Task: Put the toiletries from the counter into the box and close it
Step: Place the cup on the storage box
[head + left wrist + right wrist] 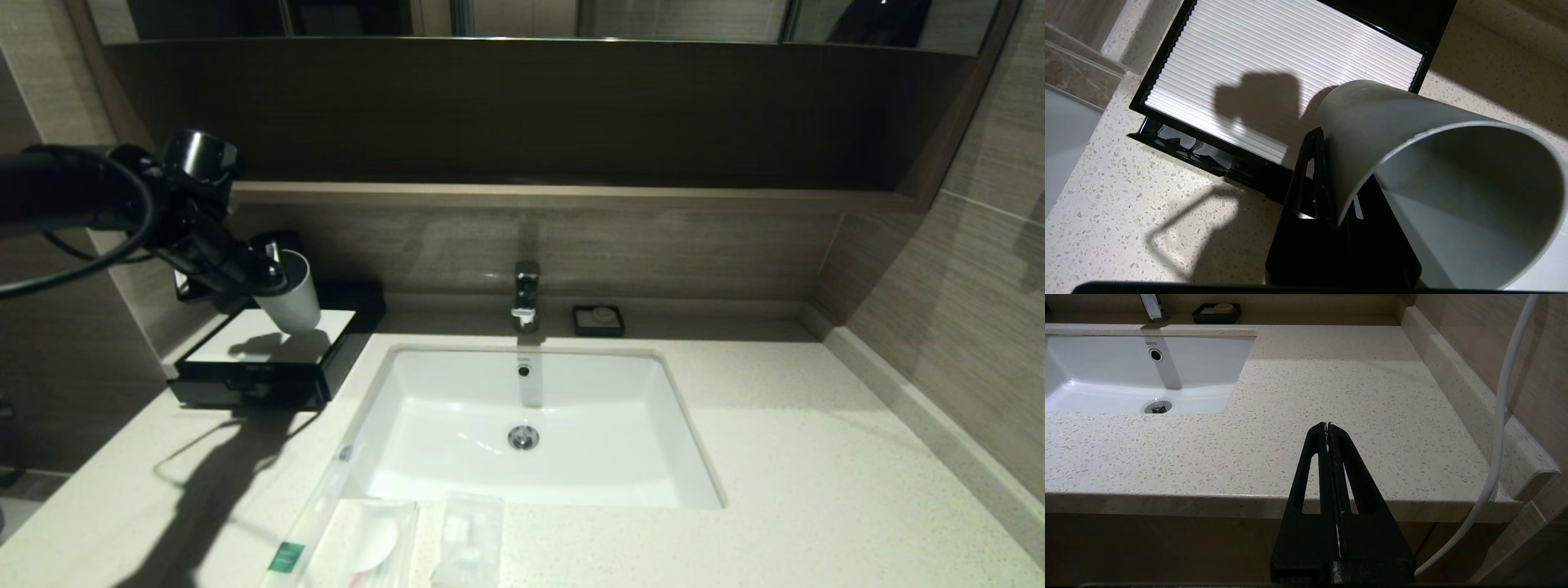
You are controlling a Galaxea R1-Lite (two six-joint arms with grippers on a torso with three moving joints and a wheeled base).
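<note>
Three clear packets lie at the near edge of the tabletop (816, 457), in front of the sink (531, 425). Far left is the long thin packet (314, 514) with a green label, slanting along the sink's left corner. Next to it is a flat packet (367, 539) with a round white pad inside, then a small packet (469, 539) with white bits in it. All look shiny and crinkly.

Up at the left, the left arm reaches out level over the box (261, 359). Its fingers (273, 273) are clenched on the rim of a smooth grey cup (292, 294), one finger (1310, 175) outside the wall. The cup hangs tilted, just above the box's white top, which has fine ridges. The box is low, black and square-cornered, and its front drawer sticks out a little. It sits in the back left corner of the tabletop, beside the sink.

Behind the sink stands a shiny metal tap (526, 294). Right of it is a small black dish (598, 320).

The right arm is parked low, off the front right edge of the speckled stone tabletop, with its black fingers (1327, 428) pressed together and holding nothing.
</note>
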